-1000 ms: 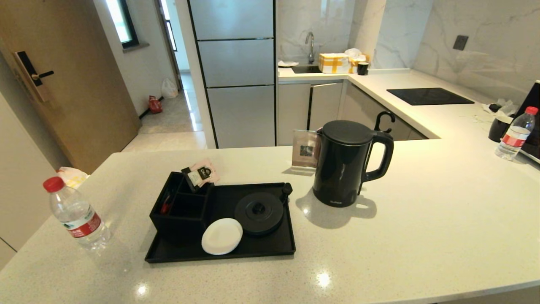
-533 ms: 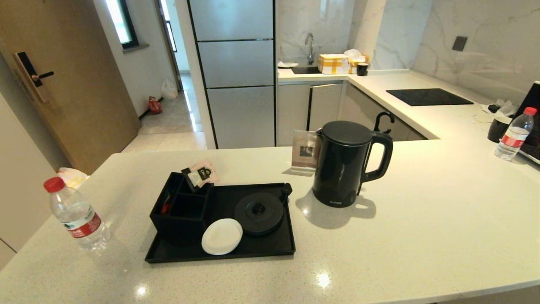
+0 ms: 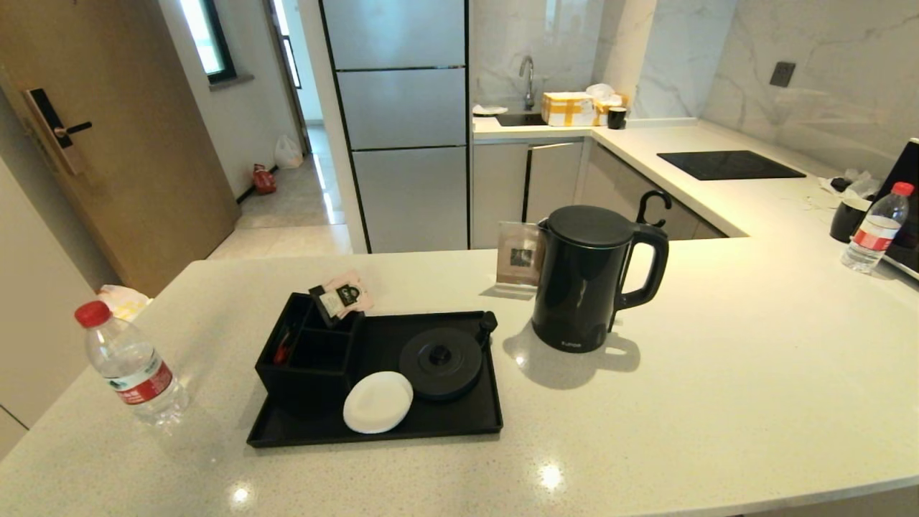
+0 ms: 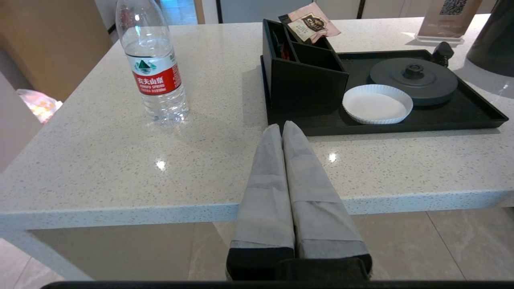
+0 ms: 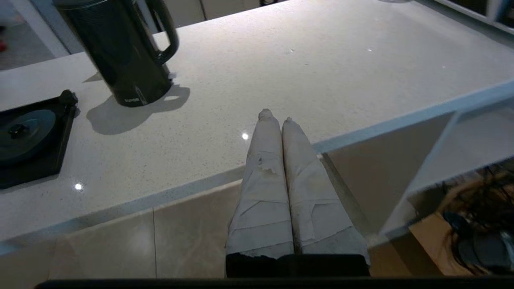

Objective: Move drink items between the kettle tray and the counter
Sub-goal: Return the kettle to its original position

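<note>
With both pincers pressed closed and empty, take the glossy, probably heavy kettle (image 3: 585,276) by its loop handle (image 3: 646,266)

Speckled counter (image 3: 718,373) – tray (image 3: 431,431), kettle (image 3: 585,280), water bottle (image 3: 129,366)
</note>
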`<state>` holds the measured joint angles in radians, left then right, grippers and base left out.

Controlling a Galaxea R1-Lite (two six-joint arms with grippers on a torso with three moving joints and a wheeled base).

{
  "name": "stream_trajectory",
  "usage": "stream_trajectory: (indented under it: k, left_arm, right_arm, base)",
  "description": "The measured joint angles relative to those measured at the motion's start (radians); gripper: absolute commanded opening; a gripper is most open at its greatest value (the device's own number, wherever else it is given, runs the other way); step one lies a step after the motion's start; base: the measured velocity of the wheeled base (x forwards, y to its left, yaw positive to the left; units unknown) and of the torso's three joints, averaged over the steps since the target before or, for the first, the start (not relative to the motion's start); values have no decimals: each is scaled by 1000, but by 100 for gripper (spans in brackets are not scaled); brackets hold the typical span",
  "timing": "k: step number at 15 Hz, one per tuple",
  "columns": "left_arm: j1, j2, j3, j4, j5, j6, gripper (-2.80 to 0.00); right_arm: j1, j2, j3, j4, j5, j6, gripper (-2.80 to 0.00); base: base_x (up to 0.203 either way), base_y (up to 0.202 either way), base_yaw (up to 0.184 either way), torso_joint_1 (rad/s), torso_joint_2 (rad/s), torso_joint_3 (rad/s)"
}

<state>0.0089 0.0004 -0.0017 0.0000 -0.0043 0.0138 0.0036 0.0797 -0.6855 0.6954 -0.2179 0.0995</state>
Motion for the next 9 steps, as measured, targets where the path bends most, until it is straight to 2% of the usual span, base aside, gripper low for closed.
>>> stream_trajectory:
  k: [2, 4, 6, 7, 9]
  left_arm:
    - [0, 0, 0, -1, 0, 0, -280]
    - [0, 0, 0, -1, 0, 0, -280]
    - [0, 0, 0, -1, 0, 0, -280]
    - [0, 0, 0, 0, 0, 0, -280]
    - [0, 0, 0, -1, 0, 0, -280]
  right_arm:
    - [-1, -37, 156, -157, 15, -31, -280]
    - [-1, -61, 386, -385, 18, -73, -280]
    - [-2, -73, 503, -585, 21, -108, -280]
    - [-2, -77, 530, -649, 29, -113, -280]
    - [-2, -80, 614, -702, 127, -125, -280]
  base:
    - [0, 0, 0, 0, 0, 0]
    - [0, 0, 0, 0, 0, 0]
    - [0, 0, 0, 0, 0, 0]
    - [0, 0, 0, 0, 0, 0]
    - [0, 0, 0, 0, 0, 0]
